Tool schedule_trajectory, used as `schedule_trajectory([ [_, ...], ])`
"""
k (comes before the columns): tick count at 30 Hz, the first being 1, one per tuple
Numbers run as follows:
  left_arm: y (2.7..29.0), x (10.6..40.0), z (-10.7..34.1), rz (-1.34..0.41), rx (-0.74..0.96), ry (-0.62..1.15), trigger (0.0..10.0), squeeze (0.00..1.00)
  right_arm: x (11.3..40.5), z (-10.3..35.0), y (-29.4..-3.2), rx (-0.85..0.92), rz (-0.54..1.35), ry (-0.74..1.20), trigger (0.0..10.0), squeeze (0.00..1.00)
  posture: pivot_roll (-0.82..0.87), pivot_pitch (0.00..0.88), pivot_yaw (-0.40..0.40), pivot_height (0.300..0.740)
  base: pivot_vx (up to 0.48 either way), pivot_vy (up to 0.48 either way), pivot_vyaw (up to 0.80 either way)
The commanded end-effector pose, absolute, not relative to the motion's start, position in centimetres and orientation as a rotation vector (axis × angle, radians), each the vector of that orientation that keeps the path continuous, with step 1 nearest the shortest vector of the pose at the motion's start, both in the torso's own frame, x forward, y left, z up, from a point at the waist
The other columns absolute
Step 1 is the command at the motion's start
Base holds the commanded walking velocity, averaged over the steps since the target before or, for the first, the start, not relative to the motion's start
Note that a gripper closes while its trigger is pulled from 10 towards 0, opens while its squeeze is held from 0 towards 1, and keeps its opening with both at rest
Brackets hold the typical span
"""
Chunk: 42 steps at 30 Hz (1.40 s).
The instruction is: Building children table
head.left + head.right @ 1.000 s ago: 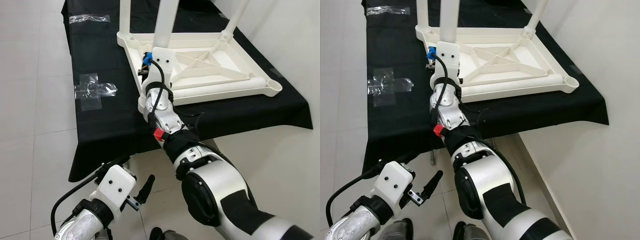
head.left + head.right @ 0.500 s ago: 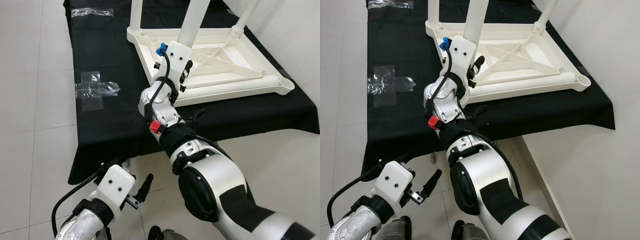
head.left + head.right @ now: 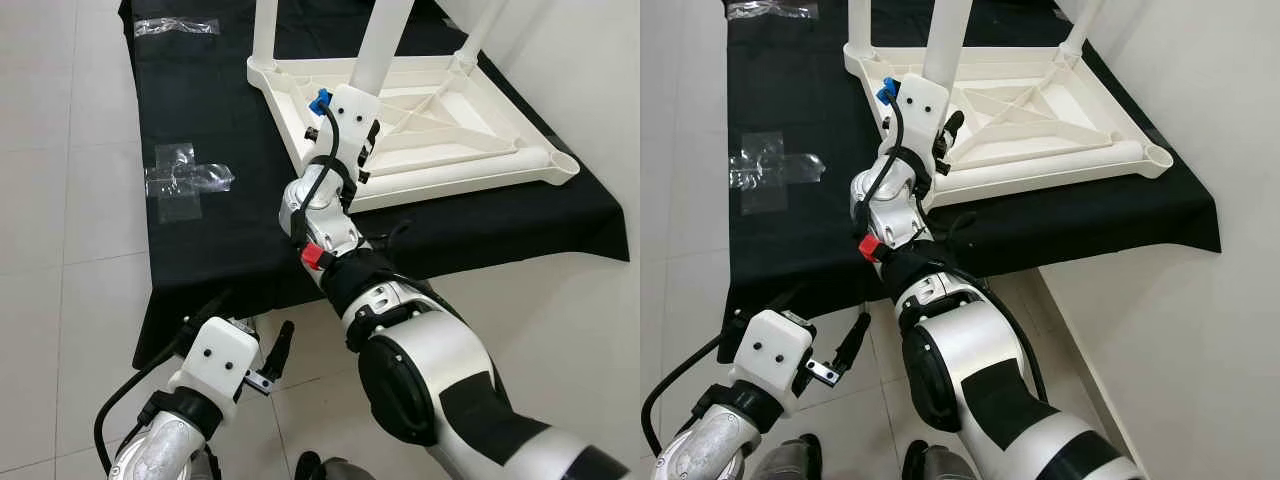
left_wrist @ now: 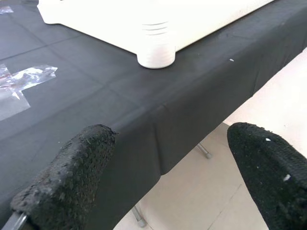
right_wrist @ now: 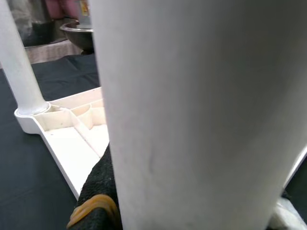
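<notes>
An upturned white children's table (image 3: 440, 125) is seen lying on the black-draped surface (image 3: 225, 240), its ribbed underside turned upward and its near edge close to the front edge of the cloth. Three white legs are seen standing up from its corners, while the socket (image 3: 563, 164) at the corner nearest the wall is seen open. The right gripper (image 3: 362, 135) is held up over the surface, and one upright table leg (image 3: 380, 45) is clamped between its fingers; in the right wrist view the leg (image 5: 201, 110) is seen pressed against a black finger (image 5: 98, 191). The left gripper (image 3: 275, 350) is held at about the height of the table top, just in front of the hanging cloth, and its fingers (image 4: 72, 177) are spread wide apart around nothing. A cross of clear tape (image 3: 185, 180) is seen stuck to the cloth, well apart from the table.
</notes>
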State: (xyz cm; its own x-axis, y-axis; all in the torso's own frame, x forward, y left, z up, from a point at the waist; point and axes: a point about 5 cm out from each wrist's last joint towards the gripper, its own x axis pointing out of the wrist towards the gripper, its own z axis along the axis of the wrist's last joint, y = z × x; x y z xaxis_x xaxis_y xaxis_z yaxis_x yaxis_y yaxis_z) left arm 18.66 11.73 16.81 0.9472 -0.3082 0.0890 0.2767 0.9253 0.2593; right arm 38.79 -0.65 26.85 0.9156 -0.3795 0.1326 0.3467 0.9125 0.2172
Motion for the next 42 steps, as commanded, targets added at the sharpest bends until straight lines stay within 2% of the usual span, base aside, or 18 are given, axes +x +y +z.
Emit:
schedule_trajectory([
  [1, 11.7, 18.6, 16.3, -0.290, 0.248, -0.111, 10.0, 0.00, 38.4, 22.1, -0.5, 0.125, -0.387, 0.022, 10.0, 0.00, 0.17, 0.222, -0.206, 0.740, 0.000, 0.000, 0.00],
  [2, 11.8, 18.6, 16.3, -0.280, 0.248, -0.114, 10.0, 0.00, 38.4, 21.8, -0.6, 0.113, -0.381, 0.026, 10.0, 0.00, 0.17, 0.220, -0.204, 0.740, 0.000, 0.000, 0.00],
  [3, 11.8, 18.6, 16.3, -0.273, 0.249, -0.116, 10.0, 0.00, 38.4, 21.6, -0.7, 0.106, -0.377, 0.029, 10.0, 0.08, 0.17, 0.220, -0.204, 0.740, 0.000, 0.000, 0.00],
  [4, 11.8, 18.6, 16.2, -0.271, 0.250, -0.118, 10.0, 0.00, 38.4, 21.5, -0.7, 0.102, -0.366, 0.028, 10.0, 0.38, 0.17, 0.218, -0.205, 0.740, 0.000, 0.000, 0.00],
  [6, 11.8, 18.6, 16.2, -0.271, 0.251, -0.120, 10.0, 0.00, 38.4, 21.5, -0.6, 0.102, -0.358, 0.027, 10.0, 0.38, 0.17, 0.218, -0.205, 0.740, 0.000, 0.000, 0.00],
  [7, 11.7, 18.6, 16.3, -0.270, 0.253, -0.123, 10.0, 0.00, 38.4, 21.4, -0.3, 0.110, -0.310, 0.040, 10.0, 1.00, 0.17, 0.217, -0.205, 0.740, 0.000, 0.000, 0.00],
  [19, 11.7, 18.6, 16.1, -0.282, 0.251, -0.112, 10.0, 0.00, 38.5, 22.0, -0.2, 0.123, -0.281, -0.010, 10.0, 1.00, 0.17, 0.218, -0.204, 0.740, 0.000, 0.000, 0.00],
  [27, 11.7, 18.8, 16.0, -0.287, 0.256, -0.112, 10.0, 0.00, 38.5, 22.0, -0.1, 0.131, -0.195, -0.039, 10.0, 1.00, 0.16, 0.217, -0.200, 0.740, 0.000, 0.000, 0.00],
  [28, 11.7, 18.8, 16.0, -0.289, 0.256, -0.111, 10.0, 0.00, 38.4, 21.9, -0.2, 0.129, -0.178, -0.047, 10.0, 0.00, 0.16, 0.216, -0.197, 0.740, 0.000, 0.000, 0.00],
  [42, 11.6, 19.1, 15.8, -0.292, 0.253, -0.108, 10.0, 0.00, 37.8, 20.0, -0.8, 0.130, -0.026, -0.037, 10.0, 0.00, 0.16, 0.214, -0.198, 0.740, 0.000, 0.000, 0.00],
])
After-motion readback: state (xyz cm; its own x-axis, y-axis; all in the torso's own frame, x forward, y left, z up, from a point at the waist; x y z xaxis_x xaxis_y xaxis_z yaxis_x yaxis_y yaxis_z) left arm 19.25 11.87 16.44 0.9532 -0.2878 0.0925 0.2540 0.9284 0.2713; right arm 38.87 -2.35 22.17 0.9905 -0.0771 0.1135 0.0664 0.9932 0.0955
